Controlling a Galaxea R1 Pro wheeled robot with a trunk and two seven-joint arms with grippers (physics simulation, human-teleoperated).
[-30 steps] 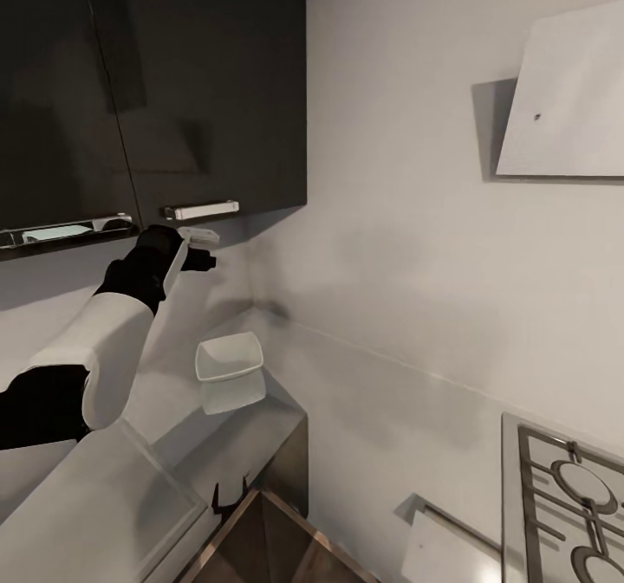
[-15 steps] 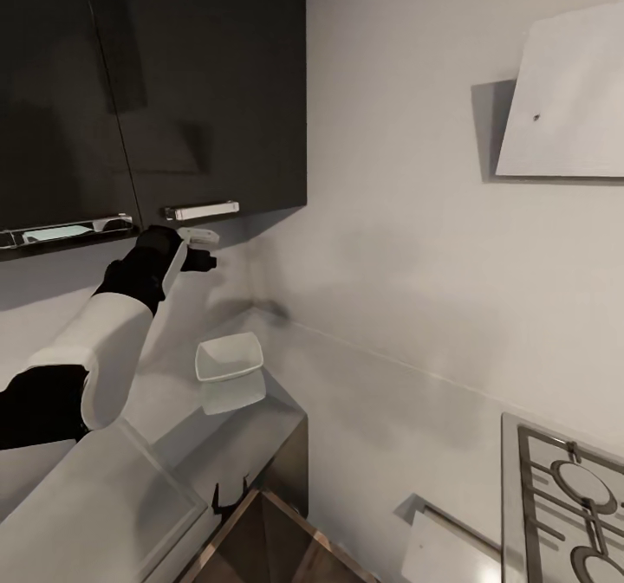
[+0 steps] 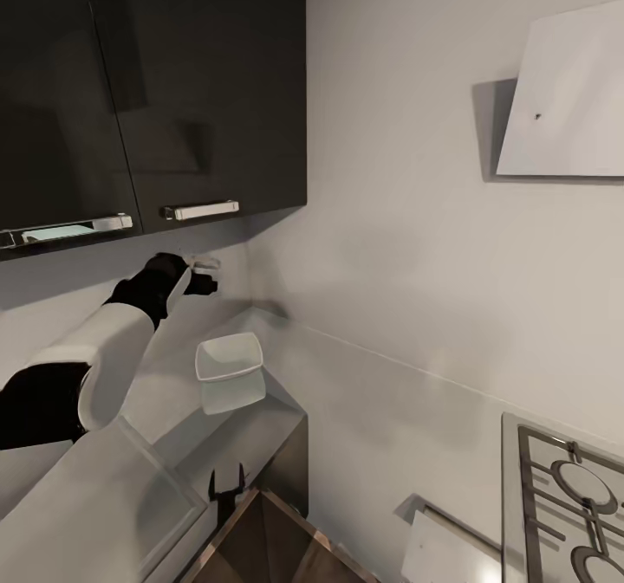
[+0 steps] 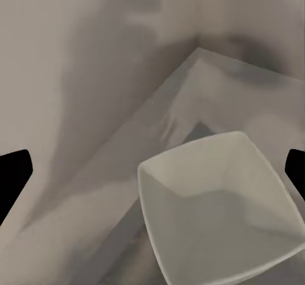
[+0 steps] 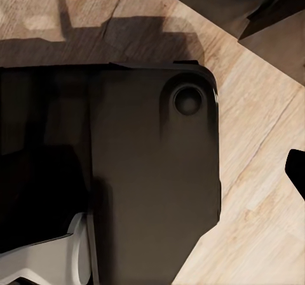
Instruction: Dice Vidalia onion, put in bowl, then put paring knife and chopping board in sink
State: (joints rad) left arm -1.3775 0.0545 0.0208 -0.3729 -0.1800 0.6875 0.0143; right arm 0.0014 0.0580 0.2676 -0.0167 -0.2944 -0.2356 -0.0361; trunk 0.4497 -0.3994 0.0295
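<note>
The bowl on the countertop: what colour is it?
White, plain; the bowl shows best in the left wrist view.

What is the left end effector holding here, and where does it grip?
Nothing. The left end effector hovers open above the empty bowl, fingertips spread with nothing between them.

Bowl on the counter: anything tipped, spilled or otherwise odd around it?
Nothing stands out. The bowl sits upright and empty on the grey countertop near the wall corner, with no spill around it. The left hand hangs above it under the black cabinets, apart from the bowl and holding nothing.
</note>
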